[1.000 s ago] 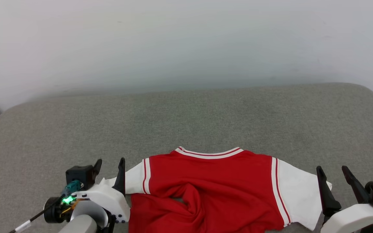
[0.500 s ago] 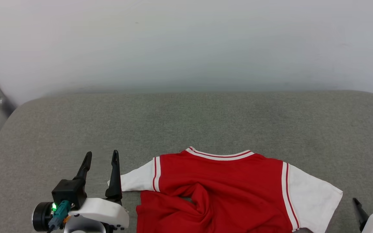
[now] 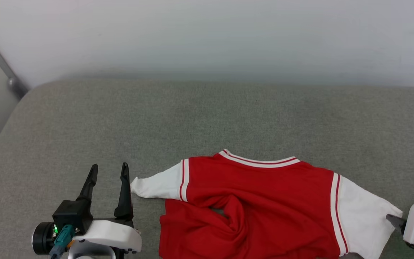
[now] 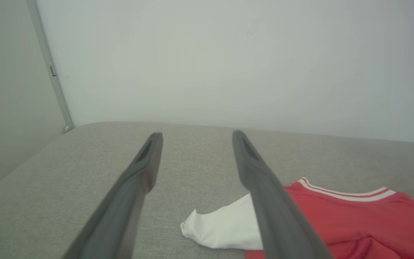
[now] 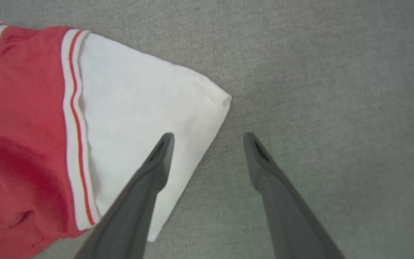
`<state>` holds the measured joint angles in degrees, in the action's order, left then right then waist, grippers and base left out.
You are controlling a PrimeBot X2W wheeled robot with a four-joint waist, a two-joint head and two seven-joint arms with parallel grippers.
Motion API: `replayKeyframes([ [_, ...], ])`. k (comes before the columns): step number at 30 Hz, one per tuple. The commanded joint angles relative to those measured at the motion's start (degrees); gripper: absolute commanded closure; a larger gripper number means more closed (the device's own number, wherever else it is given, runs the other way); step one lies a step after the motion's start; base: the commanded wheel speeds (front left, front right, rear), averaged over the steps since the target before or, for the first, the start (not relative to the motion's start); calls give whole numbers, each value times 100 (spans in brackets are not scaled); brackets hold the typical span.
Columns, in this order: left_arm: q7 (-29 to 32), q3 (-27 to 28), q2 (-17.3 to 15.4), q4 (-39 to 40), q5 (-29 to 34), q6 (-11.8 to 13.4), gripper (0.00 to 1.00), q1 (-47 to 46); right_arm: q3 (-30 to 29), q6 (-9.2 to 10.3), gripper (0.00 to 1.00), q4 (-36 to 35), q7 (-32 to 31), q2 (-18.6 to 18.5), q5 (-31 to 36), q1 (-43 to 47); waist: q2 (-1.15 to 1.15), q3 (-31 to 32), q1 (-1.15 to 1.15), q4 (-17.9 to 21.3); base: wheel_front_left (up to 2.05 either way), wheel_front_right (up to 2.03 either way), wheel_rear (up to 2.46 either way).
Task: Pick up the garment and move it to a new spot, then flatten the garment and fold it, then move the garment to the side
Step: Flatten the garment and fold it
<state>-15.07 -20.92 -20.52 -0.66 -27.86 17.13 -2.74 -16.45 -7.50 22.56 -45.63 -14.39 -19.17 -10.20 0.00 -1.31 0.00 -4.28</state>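
Straddling the cuff of the right sleeve [image 5: 138, 108], the right gripper [image 5: 208, 136] has its jaws spread and empty. One finger hangs over the white hem and the other over bare grey cloth; whether either touches cannot be told. The left gripper [image 3: 109, 167] is likewise spread and holds nothing, its nearer finger just beside the crumpled tip of the left sleeve [image 3: 156, 185] but apart from it. The step in hand looks to be flattening. Each gripper would do well to settle low over its own cuff and pinch both layers close to the hem, not mid-sleeve. Both should then draw evenly outward toward the left and right edges, so the body is stretched and not dragged to one side. The crumpled left cuff probably wants the more careful bite. The garment [image 3: 261, 201] lies between the two grippers along the near edge of the grey upholstered surface [image 3: 207, 118], right of its middle, plain red side up, with the collar [image 3: 259, 162] toward the far edge. A twisted fold [image 3: 228, 219] bunches the red body by the near edge. A sideways pull alone may not clear it, so the hem there will likely need tugging too.
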Motion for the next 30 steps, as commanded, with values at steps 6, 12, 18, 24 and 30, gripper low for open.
replayKeyframes([
  [6, -13, 72, 172, -52, 138, -140, 0, -323, 171, 2, 0, 445, -113, -138, -39, -593, 0, -579, 0, -111, 0, 0, 0],
  [12, -13, 109, 284, -228, 212, -281, 0, -429, 365, 2, 22, 984, -394, -21, -224, -595, 0, -711, 0, -121, 0, 0, 0],
  [18, -13, 184, 340, -415, 194, -409, 0, -487, 612, 2, 100, 966, -261, -124, -442, -642, 0, -715, 0, -61, 0, 0, 0],
  [24, 270, 138, 136, -785, 91, -673, 0, -788, 895, 2, 100, 620, 210, -408, -449, -718, 0, -570, 0, 15, 0, 0, 0],
  [30, 1112, 121, -262, -1179, -144, -1094, 0, -1332, 1158, 2, 100, 270, 422, -448, -473, -586, 0, -268, 0, 205, 0, 0, 0],
])
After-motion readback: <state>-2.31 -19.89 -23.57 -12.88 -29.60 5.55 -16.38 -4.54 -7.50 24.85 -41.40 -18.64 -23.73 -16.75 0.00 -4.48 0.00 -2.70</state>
